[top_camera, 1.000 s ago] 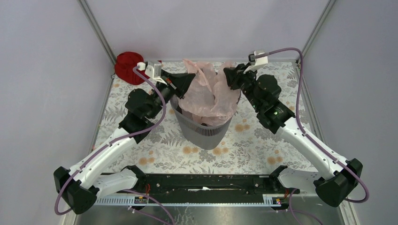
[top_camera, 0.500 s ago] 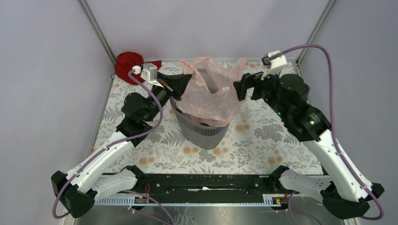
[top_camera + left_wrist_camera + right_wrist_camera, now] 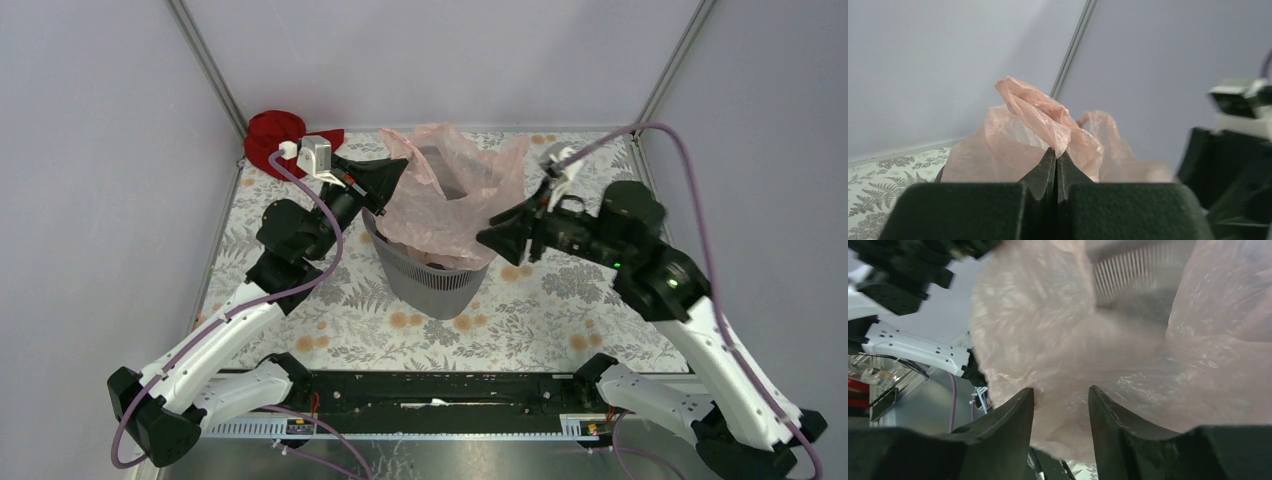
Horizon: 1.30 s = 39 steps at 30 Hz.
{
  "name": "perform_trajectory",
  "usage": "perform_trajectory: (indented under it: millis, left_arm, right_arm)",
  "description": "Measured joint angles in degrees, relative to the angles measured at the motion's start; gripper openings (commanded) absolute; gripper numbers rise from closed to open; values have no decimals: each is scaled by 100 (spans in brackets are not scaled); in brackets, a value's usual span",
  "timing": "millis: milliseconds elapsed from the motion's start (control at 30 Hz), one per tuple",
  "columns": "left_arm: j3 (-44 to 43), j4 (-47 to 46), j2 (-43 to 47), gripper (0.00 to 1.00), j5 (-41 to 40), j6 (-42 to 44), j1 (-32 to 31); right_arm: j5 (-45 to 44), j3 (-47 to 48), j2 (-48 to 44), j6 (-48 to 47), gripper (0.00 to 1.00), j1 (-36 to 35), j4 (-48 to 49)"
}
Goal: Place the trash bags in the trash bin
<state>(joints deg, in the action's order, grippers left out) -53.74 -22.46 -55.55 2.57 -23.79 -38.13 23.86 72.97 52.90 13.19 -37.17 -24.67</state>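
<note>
The pink bag (image 3: 450, 195) sits in the mouth of the grey bin (image 3: 430, 280). Its wrinkled film rises above the rim in loose peaks and leaves the near side of the mesh wall bare. The bin stands upright near the middle of the flowered tabletop (image 3: 560, 300).

The left claw (image 3: 398, 172) is at the bag's left edge, above the bin's rim. Its wrist view shows the two tips pressed together, with a fold of pink film pinched between them and standing up above them.

The right claw (image 3: 494, 238) is low against the bag's right side, just beside the rim. In its wrist view the fingers (image 3: 1013, 420) stand apart with a moderate gap. Film fills the view across and beyond that gap, and the fingers are not closed on it. Some of the bin's mesh shows through the plastic higher up.

A red cloth (image 3: 275, 135) lies in the far left corner of the tabletop, well apart from the bin.
</note>
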Motion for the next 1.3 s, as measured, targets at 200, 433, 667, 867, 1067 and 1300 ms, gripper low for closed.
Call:
perform_trajectory:
  millis: [200, 433, 667, 867, 1067, 1300]
  left_arm:
    - [0, 0, -33, 0, 81, -229, 0]
    - [-13, 17, -85, 0, 129, -457, 17]
    - [-9, 166, -94, 0, 435, -452, 264]
    - [302, -20, -26, 0, 1233, -439, 710]
    - [398, -15, 74, 0, 1626, -404, 774]
    - [413, -13, 304, 0, 1753, -385, 774]
  right_arm:
    - [-809, -437, 984, 402, 34, -544, 680]
    - [-3751, -501, 2129, 201, 43, -2009, 1611]
    - [-4959, -1093, 2234, 46, 68, -2041, 2415]
    - [-4625, -229, 2179, 79, 94, -2041, 992]
    - [-4605, 975, 1362, 66, 100, -2044, -396]
    - [-3958, 1147, 544, 332, 100, -688, -455]
